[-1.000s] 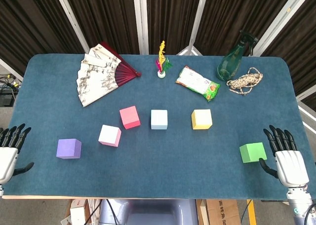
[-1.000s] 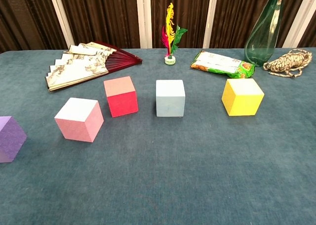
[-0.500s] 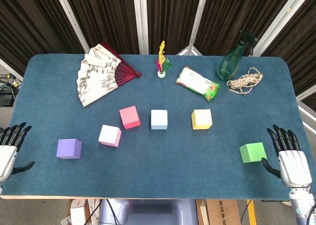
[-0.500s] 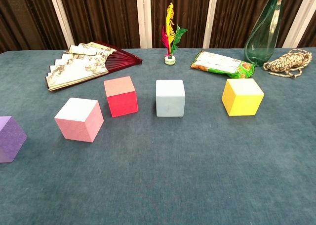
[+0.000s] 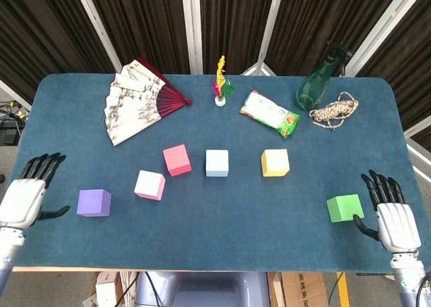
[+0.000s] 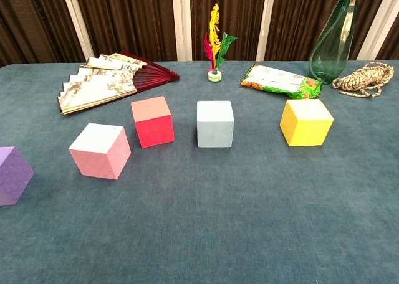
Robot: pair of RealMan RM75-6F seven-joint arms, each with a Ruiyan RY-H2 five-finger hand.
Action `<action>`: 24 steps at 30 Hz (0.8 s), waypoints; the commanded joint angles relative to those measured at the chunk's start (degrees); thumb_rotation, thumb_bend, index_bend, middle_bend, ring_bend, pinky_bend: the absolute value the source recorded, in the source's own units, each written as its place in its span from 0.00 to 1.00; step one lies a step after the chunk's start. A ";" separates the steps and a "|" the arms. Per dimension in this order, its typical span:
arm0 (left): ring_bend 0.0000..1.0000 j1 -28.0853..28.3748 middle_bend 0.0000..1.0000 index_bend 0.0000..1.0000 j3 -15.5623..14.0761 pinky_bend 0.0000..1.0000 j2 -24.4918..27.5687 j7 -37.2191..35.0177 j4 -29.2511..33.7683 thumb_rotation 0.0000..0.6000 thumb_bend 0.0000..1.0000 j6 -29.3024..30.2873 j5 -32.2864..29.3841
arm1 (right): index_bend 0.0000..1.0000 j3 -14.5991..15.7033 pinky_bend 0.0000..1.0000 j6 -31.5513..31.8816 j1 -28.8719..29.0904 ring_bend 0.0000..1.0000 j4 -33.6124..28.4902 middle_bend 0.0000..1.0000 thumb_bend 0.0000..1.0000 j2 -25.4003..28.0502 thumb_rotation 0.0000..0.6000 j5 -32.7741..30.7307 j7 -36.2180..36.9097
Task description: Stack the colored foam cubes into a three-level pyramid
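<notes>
Six foam cubes lie scattered and unstacked on the table [image 5: 222, 226]: purple cube [image 5: 93, 202] near left, green cube [image 5: 345, 207] near right, the pink, red, pale blue and yellow ones mid-table. The left hand [image 5: 25, 198] hovers beside the purple cube, fingers spread, holding nothing; the right hand [image 5: 392, 216], likewise empty-fingered, sits just beside the green. Stacking appears unstarted; the next move calls for a first grasp.

I'm seeing six foam cubes sitting apart on the blue cloth-covered table [image 6: 249, 234]: a purple foam cube [image 6: 12, 175] at the left edge, a light pink foam cube [image 6: 100, 151], a red foam cube [image 6: 152, 121], a pale blue foam cube [image 6: 215, 123], a yellow foam cube [image 6: 305, 122] and a green foam cube. Behind them I'm looking at a painted paper folding fan [image 6: 109, 80], a feathered shuttlecock [image 6: 214, 47] standing upright, a green snack packet [image 6: 280, 81], a green glass bottle [image 6: 335, 38] and a coiled speckled rope [image 6: 366, 78].
</notes>
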State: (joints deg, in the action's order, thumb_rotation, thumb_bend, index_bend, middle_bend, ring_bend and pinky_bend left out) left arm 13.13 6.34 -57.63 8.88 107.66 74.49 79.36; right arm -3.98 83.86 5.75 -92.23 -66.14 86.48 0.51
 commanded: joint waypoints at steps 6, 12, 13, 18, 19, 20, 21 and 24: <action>0.00 10.28 0.12 0.00 6.47 0.04 0.02 13.22 7.55 1.00 0.03 -8.73 -13.92 | 0.00 -0.24 0.00 -1.62 0.30 0.00 -0.83 0.00 0.32 0.50 1.00 -1.77 1.65; 0.00 17.49 0.11 0.00 9.40 0.05 -4.82 20.69 8.36 1.00 0.03 -11.15 -25.84 | 0.00 -0.58 0.00 -3.42 0.50 0.00 -1.55 0.00 0.32 1.30 1.00 -3.97 3.27; 0.00 18.72 0.11 0.00 9.78 0.05 -5.83 22.01 8.24 1.00 0.03 -11.07 -27.67 | 0.00 -0.59 0.00 -3.68 0.53 0.00 -1.66 0.00 0.32 1.43 1.00 -4.22 3.51; 0.00 24.06 0.11 0.00 11.29 0.05 -10.10 27.08 7.05 1.00 0.05 -10.60 -34.75 | 0.00 -0.59 0.00 -4.65 0.58 0.00 -2.20 0.00 0.32 2.02 1.00 -5.11 4.46; 0.00 25.60 0.11 0.00 11.82 0.05 -11.43 28.24 6.46 1.00 0.06 -10.45 -36.76 | 0.00 -0.61 0.00 -4.83 0.55 0.00 -2.42 0.00 0.32 2.19 1.00 -5.39 4.80; 0.00 26.54 0.11 0.00 12.19 0.05 -12.28 28.89 6.11 1.00 0.07 -10.25 -38.11 | 0.00 -0.63 0.00 -4.91 0.53 0.00 -2.53 0.00 0.32 2.30 1.00 -5.51 4.99; 0.00 27.96 0.12 0.00 12.78 0.05 -13.54 29.76 5.56 1.00 0.07 -9.95 -40.18 | 0.00 -0.66 0.00 -5.02 0.52 0.00 -2.65 0.00 0.32 2.43 1.00 -5.66 5.25; 0.00 31.42 0.13 0.00 14.05 0.05 -16.33 32.01 4.13 1.00 0.08 -9.05 -45.25 | 0.00 -0.71 0.00 -5.35 0.53 0.00 -2.83 0.00 0.32 2.62 1.00 -6.04 5.75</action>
State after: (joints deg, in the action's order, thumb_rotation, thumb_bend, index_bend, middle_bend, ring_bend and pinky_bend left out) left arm 41.40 18.86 -71.17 38.57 113.29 64.64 37.92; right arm -4.67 78.58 6.28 -95.00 -63.56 80.51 6.17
